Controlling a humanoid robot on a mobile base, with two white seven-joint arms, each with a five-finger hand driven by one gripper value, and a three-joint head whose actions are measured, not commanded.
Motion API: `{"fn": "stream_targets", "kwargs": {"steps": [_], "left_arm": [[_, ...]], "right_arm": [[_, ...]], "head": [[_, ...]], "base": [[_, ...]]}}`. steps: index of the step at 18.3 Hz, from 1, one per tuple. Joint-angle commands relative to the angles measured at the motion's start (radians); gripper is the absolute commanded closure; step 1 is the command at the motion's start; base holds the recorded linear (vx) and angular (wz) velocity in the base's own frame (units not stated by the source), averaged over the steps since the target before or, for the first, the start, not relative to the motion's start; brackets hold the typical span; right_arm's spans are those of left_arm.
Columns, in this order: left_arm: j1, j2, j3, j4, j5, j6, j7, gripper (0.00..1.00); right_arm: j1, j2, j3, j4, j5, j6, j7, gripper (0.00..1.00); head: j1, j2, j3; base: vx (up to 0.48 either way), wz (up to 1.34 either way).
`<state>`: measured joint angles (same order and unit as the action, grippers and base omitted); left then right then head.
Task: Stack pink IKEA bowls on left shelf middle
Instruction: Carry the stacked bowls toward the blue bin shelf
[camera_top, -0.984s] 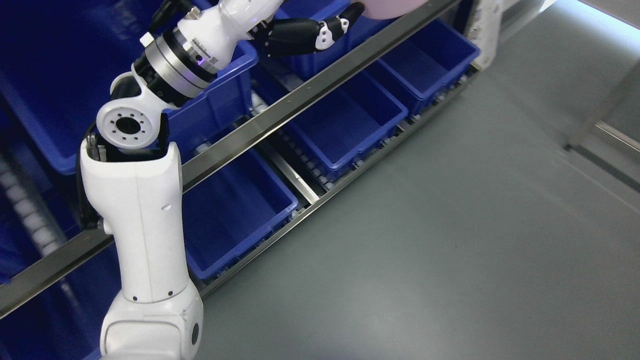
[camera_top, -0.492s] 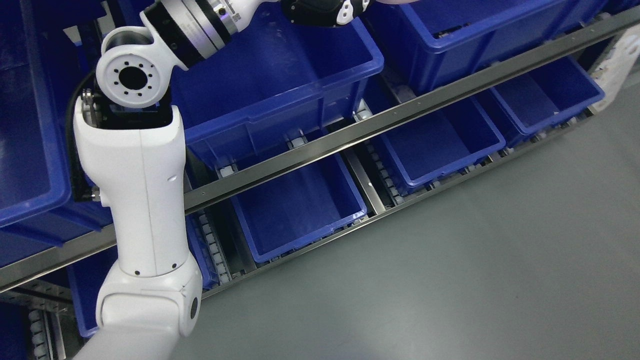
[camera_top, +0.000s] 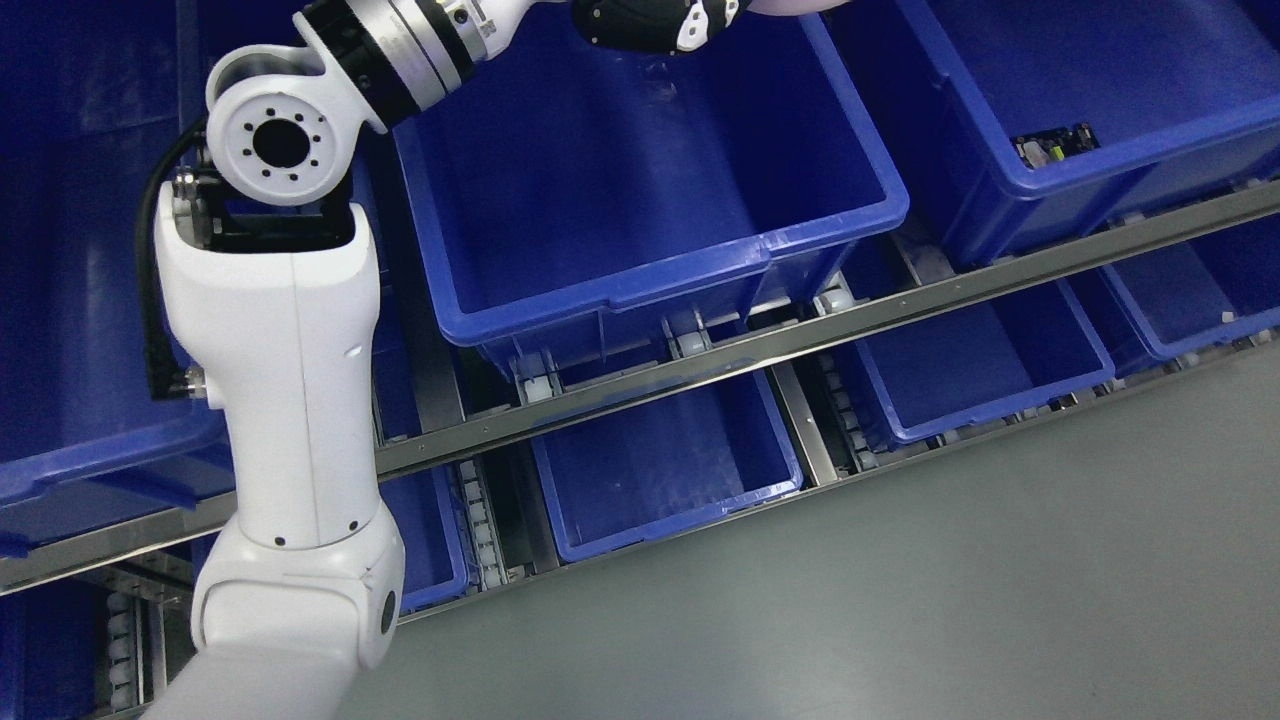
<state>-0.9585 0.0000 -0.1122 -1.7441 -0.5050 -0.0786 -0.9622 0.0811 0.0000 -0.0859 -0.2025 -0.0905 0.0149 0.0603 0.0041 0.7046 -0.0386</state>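
Observation:
My left arm (camera_top: 280, 380) rises from the lower left and bends right along the top edge. Its black-fingered hand (camera_top: 690, 18) is cut off by the frame's top and sits above the back of a large blue bin (camera_top: 640, 290) on the shelf's upper level. Only a sliver of a pink bowl (camera_top: 790, 5) shows at the top edge, against the fingertips, and the hand is shut on it. The inside of the bin under the hand looks bare. The right arm is out of view.
A second blue bin (camera_top: 1100, 150) to the right holds a small dark item (camera_top: 1055, 145). A steel rail (camera_top: 900, 310) runs below these bins. Smaller blue bins (camera_top: 660, 470) (camera_top: 980, 370) sit on the lower level. Grey floor (camera_top: 900, 600) fills the lower right.
The whole picture has shifted, so the camera has moved: the shelf now fills more of the view and the bins look larger. The hand with the bowl stays at the top edge.

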Motion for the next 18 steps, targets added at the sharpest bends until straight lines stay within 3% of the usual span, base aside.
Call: {"fn": "stream_targets", "kwargs": {"steps": [1,9,18], "left_arm": [[0.017,0.047,-0.006,0.002,-0.009,0.01,-0.03,0.96],[0.096,0.078,-0.014,0.002,-0.006,0.01,-0.122,0.96],[0.133,0.083,-0.136,0.006,-0.006,0.031,-0.2,0.94]], "right_arm": [[0.0,-0.017,0.0,0.0,0.0,0.0,0.001,0.0],[0.0,-0.017,0.0,0.0,0.0,0.0,0.001,0.0],[0.0,-0.017,0.0,0.0,0.0,0.0,0.0,0.0]], "head": [[0.0,0.0,0.0],[0.0,0.0,0.0],[0.0,0.0,0.0]], "base": [[0.138,0.18],[0.089,0.06],[-0.003,0.0]]}}
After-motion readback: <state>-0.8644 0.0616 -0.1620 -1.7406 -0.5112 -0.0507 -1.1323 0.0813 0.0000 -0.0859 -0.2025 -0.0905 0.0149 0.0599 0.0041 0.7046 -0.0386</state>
